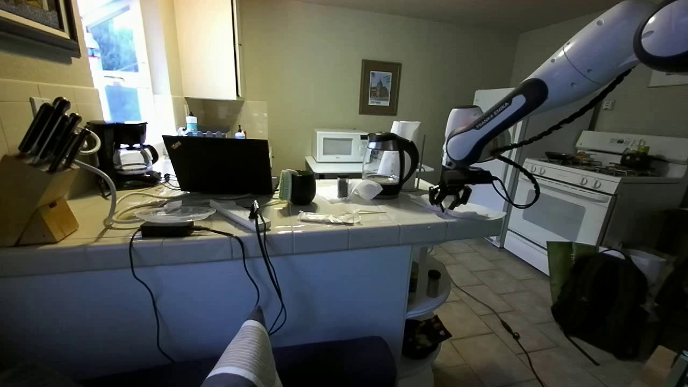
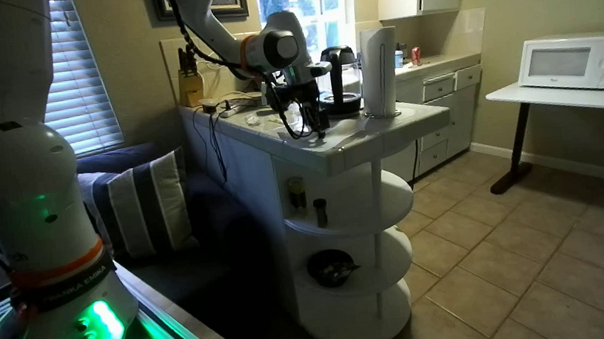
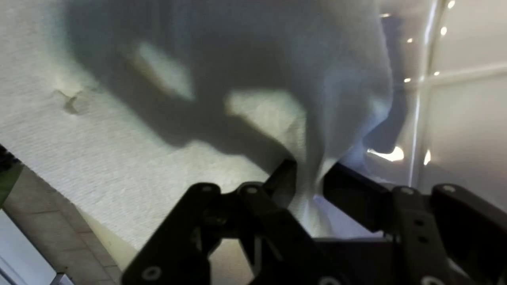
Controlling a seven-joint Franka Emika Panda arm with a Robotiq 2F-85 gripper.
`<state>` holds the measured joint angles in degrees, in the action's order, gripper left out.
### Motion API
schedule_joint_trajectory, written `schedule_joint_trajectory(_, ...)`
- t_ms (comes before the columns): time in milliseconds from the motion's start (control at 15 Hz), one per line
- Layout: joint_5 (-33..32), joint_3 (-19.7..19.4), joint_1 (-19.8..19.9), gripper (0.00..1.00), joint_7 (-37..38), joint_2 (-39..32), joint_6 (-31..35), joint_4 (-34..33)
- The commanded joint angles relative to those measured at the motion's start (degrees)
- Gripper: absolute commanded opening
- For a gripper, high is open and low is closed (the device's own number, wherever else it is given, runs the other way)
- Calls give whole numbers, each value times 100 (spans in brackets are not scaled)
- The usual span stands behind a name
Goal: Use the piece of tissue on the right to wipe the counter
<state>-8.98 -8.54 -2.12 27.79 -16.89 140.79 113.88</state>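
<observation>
Some bare tile of the long pale-grey counter point(image 3: 467, 130) is seen beside the thin, white, rumpled paper tissue point(image 3: 186, 122); on opp. side, the edge is reached. Only in wrist view, a fold is shown betw. fingertips of the black 2-finger gripper point(image 3: 309, 184). By the white jointed arm point(image 1: 578, 62), gripper is held pointing down at counter's end.

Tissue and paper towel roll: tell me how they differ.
The tissue is a thin, rumpled sheet spread low; the paper towel roll is a thick upright cylinder. The tissue has a fold between the fingertips of the gripper, while the paper towel roll stands apart from it. Both are white and rest on the counter.
</observation>
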Motion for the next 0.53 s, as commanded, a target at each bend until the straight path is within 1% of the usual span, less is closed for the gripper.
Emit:
schedule_joint_trajectory(0, 88, 49, 35, 47, -96, -94, -174, -80)
schedule_joint_trajectory(67, 71, 45, 29, 50, -91, -79, -191, -93)
schedule_joint_trajectory(133, 67, 44, 26, 49, -88, -70, -200, -105)
schedule_joint_trajectory(200, 70, 48, 26, 56, -97, -71, -204, -124)
schedule_joint_trajectory(267, 68, 50, 22, 52, -100, -79, -213, -145)
schedule_joint_trajectory(333, 66, 55, 20, 51, -110, -86, -267, -177)
schedule_joint_trajectory(467, 107, 84, 35, 55, -166, -97, -409, -236)
